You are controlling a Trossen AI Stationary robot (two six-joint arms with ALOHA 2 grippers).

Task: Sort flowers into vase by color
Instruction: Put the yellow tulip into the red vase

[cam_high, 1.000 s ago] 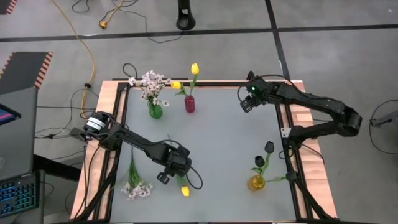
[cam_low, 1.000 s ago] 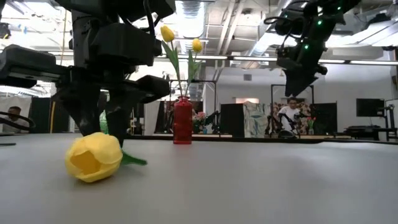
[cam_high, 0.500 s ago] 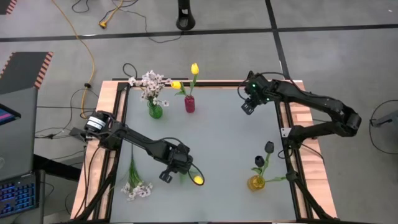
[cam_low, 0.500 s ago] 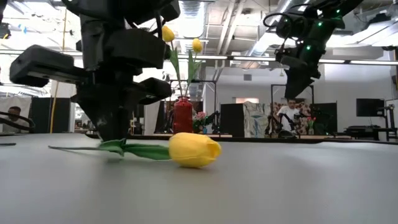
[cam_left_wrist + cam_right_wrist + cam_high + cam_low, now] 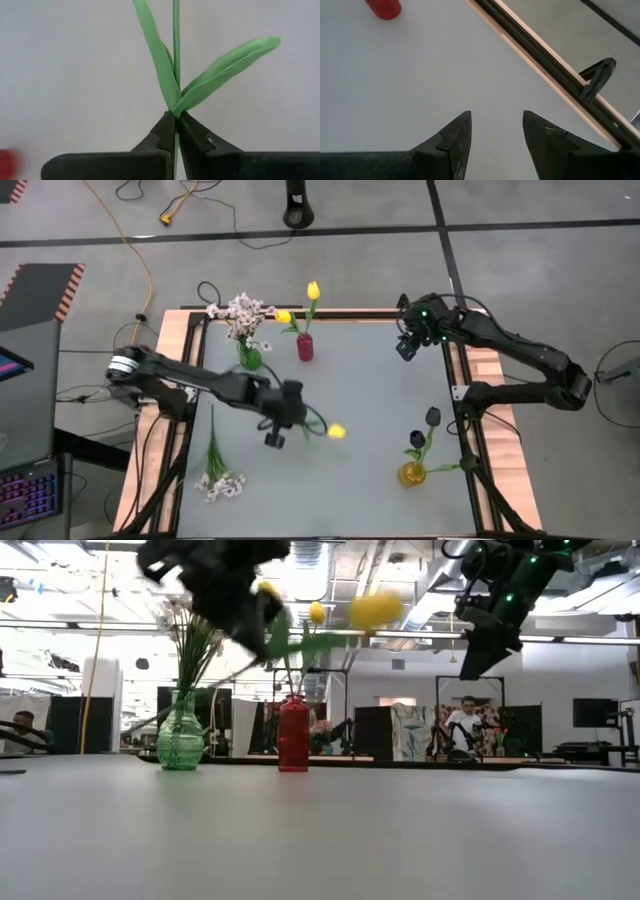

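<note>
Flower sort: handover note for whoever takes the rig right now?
Left gripper: shut on a yellow tulip by its stem, carried above mid-table.
Right gripper: open, empty, hovering at the far right corner.
Red vase: two yellow tulips in. Green vase: white spray in. Yellow vase: dark tulips in.
Another white spray lies on the table near the left edge.
Left to do: held tulip to the red vase, probably; then the loose spray to the green vase.

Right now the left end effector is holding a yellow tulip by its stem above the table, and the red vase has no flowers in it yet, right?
Not quite. The left end effector does hold the yellow tulip by its stem, lifted, but the high view shows the red vase already holding two yellow tulips.
</note>
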